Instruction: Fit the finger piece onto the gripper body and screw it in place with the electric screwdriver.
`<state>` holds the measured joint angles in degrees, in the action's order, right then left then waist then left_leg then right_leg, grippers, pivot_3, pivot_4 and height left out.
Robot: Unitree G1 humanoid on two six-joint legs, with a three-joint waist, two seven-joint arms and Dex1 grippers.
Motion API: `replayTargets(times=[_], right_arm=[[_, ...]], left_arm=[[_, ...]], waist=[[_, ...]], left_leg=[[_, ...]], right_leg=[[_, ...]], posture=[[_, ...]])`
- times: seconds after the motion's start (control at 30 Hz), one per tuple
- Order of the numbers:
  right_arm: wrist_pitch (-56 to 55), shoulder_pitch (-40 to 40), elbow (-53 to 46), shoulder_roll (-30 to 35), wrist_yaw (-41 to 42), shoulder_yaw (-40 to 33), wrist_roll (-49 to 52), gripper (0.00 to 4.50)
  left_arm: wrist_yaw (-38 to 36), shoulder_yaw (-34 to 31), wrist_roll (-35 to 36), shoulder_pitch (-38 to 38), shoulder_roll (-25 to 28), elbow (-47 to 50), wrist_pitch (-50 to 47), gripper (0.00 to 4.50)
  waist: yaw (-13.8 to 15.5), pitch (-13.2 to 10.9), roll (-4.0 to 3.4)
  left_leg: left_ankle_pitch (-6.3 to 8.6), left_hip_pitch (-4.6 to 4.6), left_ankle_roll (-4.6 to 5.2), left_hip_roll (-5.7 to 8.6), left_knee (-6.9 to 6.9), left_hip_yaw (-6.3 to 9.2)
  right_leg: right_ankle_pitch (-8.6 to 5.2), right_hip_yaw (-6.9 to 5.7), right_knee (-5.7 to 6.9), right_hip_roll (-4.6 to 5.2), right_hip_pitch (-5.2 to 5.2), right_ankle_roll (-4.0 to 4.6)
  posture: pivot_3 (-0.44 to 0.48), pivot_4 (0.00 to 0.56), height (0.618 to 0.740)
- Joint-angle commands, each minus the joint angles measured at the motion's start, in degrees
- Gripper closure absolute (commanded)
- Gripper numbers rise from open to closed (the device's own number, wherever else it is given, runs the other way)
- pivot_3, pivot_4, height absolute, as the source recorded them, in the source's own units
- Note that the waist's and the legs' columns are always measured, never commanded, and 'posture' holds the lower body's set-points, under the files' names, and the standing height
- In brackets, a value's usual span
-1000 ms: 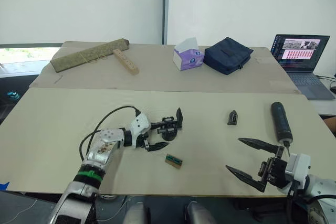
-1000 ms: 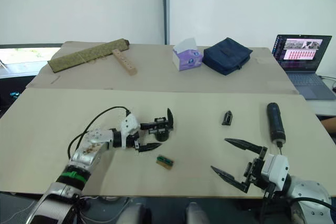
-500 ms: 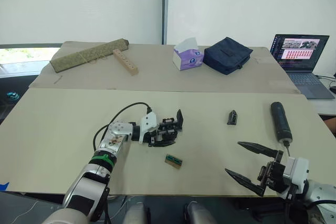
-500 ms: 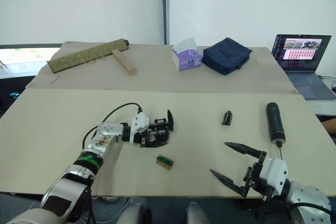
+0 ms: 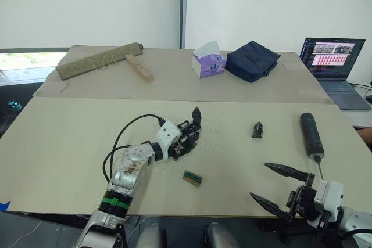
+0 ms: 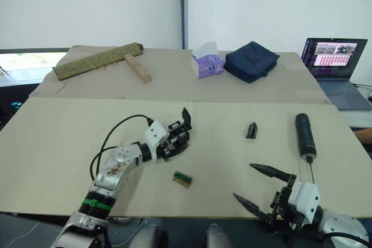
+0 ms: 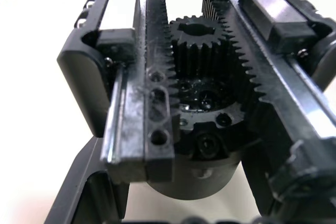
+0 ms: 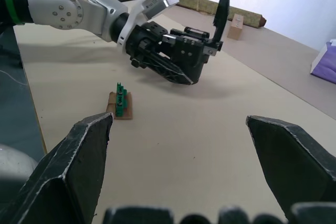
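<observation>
Table (image 5: 70, 143): wide, pale tan, with a second table butted against its far edge.

Rolled mat (image 5: 99, 60): far table, on my left, a drilled wooden strip (image 5: 139, 68) beside it.

Laptop (image 5: 331, 62): far right, lid up, screen lit.

Dark blue bag (image 5: 251, 60): far table, just right of the tissue box (image 5: 207, 61).

My left gripper (image 5: 179, 142): near the middle of the near table, its fingers clamped around the gripper body (image 5: 189, 135). In the right wrist view the body (image 8: 184, 56) sits tilted in that grip, its one pointed finger standing up. The left wrist view looks straight into its gear (image 7: 202, 51) and toothed racks.

My right gripper (image 5: 279, 190): at the near right edge of the table, fingers spread wide apart, holding nothing.

Electric screwdriver (image 5: 310, 133): lying on the table at my right, bit end toward me, just beyond my right gripper and apart from it.

Finger piece (image 5: 257, 129): on the table between the gripper body and the screwdriver, touching neither.

Green block (image 5: 192, 178): on a small brown pad, near me, just short of the gripper body.
</observation>
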<state>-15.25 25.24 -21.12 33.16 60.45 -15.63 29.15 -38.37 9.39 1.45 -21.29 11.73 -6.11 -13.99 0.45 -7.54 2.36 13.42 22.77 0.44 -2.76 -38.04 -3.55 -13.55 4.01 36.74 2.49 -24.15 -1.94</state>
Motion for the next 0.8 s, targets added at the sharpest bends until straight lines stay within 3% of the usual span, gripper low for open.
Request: replayTargets(times=[0.03, 0.43, 0.47, 0.5, 0.53, 0.57, 0.73, 0.8], right_arm=[[-0.97, -0.82, -1.89, 0.36, -0.26, -0.45, 0.37, 0.0], [-0.67, -1.45, -1.36, 1.1, 0.25, -1.08, 0.72, 0.0], [-0.69, -1.46, -1.31, 1.11, 0.29, -1.06, 0.7, 0.0], [-0.71, -1.48, -1.27, 1.1, 0.3, -1.03, 0.67, 0.0], [-0.67, -1.53, -1.25, 1.11, 0.29, -1.01, 0.67, 0.0], [-0.62, -1.57, -1.24, 1.15, 0.3, -1.0, 0.68, 0.0], [1.27, -1.26, -1.67, 1.94, 0.69, -0.71, 1.68, 0.0], [1.25, -1.34, -1.45, 2.14, 0.93, -0.82, 1.77, 0.0]], left_arm=[[3.4, 0.59, 0.05, 0.7, -1.43, 4.74, -1.65, 2.14], [3.86, 3.68, 0.43, 4.3, -0.78, 6.35, -4.17, 2.14], [3.64, 3.25, 0.88, 4.28, -0.52, 6.28, -4.84, 1.12], [3.35, 2.79, 1.26, 4.17, -0.11, 6.07, -5.15, 0.83], [2.57, 2.38, 1.67, 3.94, 0.71, 5.76, -5.19, 0.23], [1.82, 2.12, 1.97, 3.73, 1.5, 5.4, -5.05, 0.04], [-5.64, -0.13, 5.08, 0.66, 7.27, -0.26, -0.9, 0.04], [-12.16, -0.36, 7.12, -1.46, 10.12, -4.41, 0.58, 0.04]], waist=[[-0.18, 0.0, -0.01], [-0.12, 0.0, -0.02], [-0.11, 0.0, -0.02], [-0.1, 0.0, -0.02], [-0.09, 0.0, -0.02], [-0.12, 0.0, -0.02], [-0.47, 0.01, -0.05], [-0.43, 0.01, -0.05]], left_leg=[[0.0, -0.01, 0.0, 0.0, 0.0, 0.0], [0.0, 0.0, 0.0, 0.01, 0.0, 0.01], [0.0, 0.0, 0.0, 0.01, 0.0, 0.01], [0.0, -0.01, 0.0, 0.01, 0.0, 0.01], [0.0, -0.01, 0.0, 0.01, 0.0, 0.01], [0.0, -0.01, 0.0, 0.01, 0.0, 0.01], [0.0, -0.08, 0.0, -0.01, 0.0, 0.01], [0.0, -0.09, 0.0, 0.0, 0.0, 0.01]], right_leg=[[0.0, 0.0, 0.0, -0.01, -0.01, 0.0], [0.0, 0.0, -0.03, 0.0, 0.02, 0.01], [0.0, 0.0, -0.03, 0.0, 0.02, 0.01], [0.0, 0.0, -0.03, 0.0, 0.02, 0.02], [0.0, 0.0, -0.02, 0.0, 0.02, 0.01], [0.0, 0.0, -0.02, 0.0, 0.02, 0.01], [-0.01, 0.0, 0.03, -0.01, 0.03, 0.04], [-0.02, -0.01, 0.03, -0.01, 0.04, 0.04]], posture=[[0.0, 0.15, 0.74], [0.0, 0.15, 0.74], [0.0, 0.15, 0.74], [0.0, 0.15, 0.74], [0.0, 0.15, 0.74], [0.0, 0.15, 0.74], [0.0, 0.15, 0.74], [0.0, 0.15, 0.74]])
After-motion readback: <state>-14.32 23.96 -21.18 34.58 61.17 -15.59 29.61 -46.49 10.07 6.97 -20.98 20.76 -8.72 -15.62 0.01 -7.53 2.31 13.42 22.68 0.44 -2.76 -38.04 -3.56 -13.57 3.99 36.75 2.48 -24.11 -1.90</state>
